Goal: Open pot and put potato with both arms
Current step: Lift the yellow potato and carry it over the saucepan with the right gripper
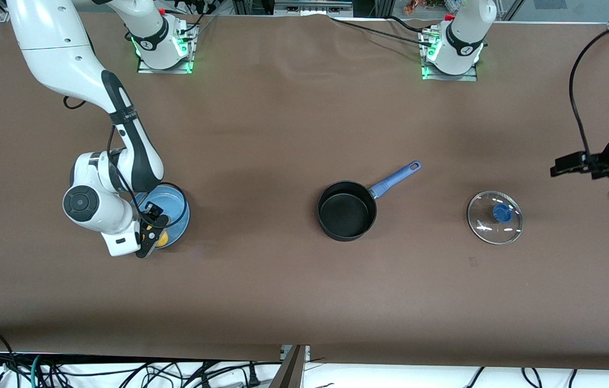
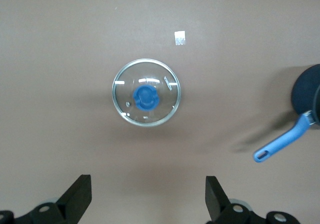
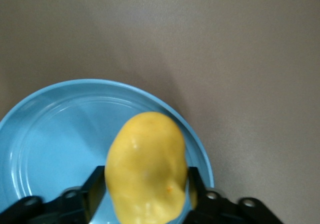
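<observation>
Right wrist view: my right gripper (image 3: 146, 184) is closing on the potato (image 3: 146, 166) over the plate (image 3: 60, 129). My left gripper (image 2: 148, 196) hangs wide open above the lid (image 2: 145, 99), the uncovered pot (image 1: 347, 210) beside it.

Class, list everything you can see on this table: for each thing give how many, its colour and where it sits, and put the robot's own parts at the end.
pot: one, black with a blue handle, open and empty, mid-table.
lid: one, clear glass with a blue knob, flat on the table beside the pot, toward the left arm's end.
plate: one, light blue, toward the right arm's end.
potato: one, yellow, over the plate, between the right gripper's fingers.
table: one, brown cover.
right gripper: one, black, over the plate, closing on the potato.
left gripper: one, black, fingers open, empty, in the air near the lid at its own end of the table.
</observation>
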You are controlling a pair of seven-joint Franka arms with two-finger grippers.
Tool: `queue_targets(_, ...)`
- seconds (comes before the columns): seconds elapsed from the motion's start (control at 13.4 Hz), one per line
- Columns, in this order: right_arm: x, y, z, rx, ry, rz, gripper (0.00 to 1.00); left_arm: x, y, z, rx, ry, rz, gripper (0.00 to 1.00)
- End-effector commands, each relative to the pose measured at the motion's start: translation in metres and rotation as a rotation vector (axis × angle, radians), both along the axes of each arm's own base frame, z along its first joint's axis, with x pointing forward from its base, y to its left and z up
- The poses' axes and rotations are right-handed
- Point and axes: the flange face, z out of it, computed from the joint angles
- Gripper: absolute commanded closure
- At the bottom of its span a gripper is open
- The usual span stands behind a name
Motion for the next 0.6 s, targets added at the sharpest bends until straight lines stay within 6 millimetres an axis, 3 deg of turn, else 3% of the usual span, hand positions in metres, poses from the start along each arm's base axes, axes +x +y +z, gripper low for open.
queue_targets(0.0,0.004,0.016,0.02,0.06,0.028,-0.043,1.0,-0.012,-0.014,0.044,0.019,-0.046,0.001,0.0)
queue_targets(0.15,0.008,0.029,0.048,0.123,0.118,-0.154,1.0,-0.011,-0.024,0.055,0.022,-0.068,-0.106,0.0)
queue_targets(0.22,0.007,0.045,0.06,0.138,0.164,-0.216,1.0,-0.009,-0.024,0.052,0.021,-0.064,-0.108,0.0)
queue_targets(0.37,-0.002,0.083,0.078,0.158,0.234,-0.363,1.0,-0.008,-0.027,0.05,0.009,-0.048,-0.107,0.0)
queue_targets(0.52,-0.016,0.132,0.092,0.227,0.313,-0.563,1.0,-0.002,-0.036,0.051,0.018,-0.041,-0.126,0.0)
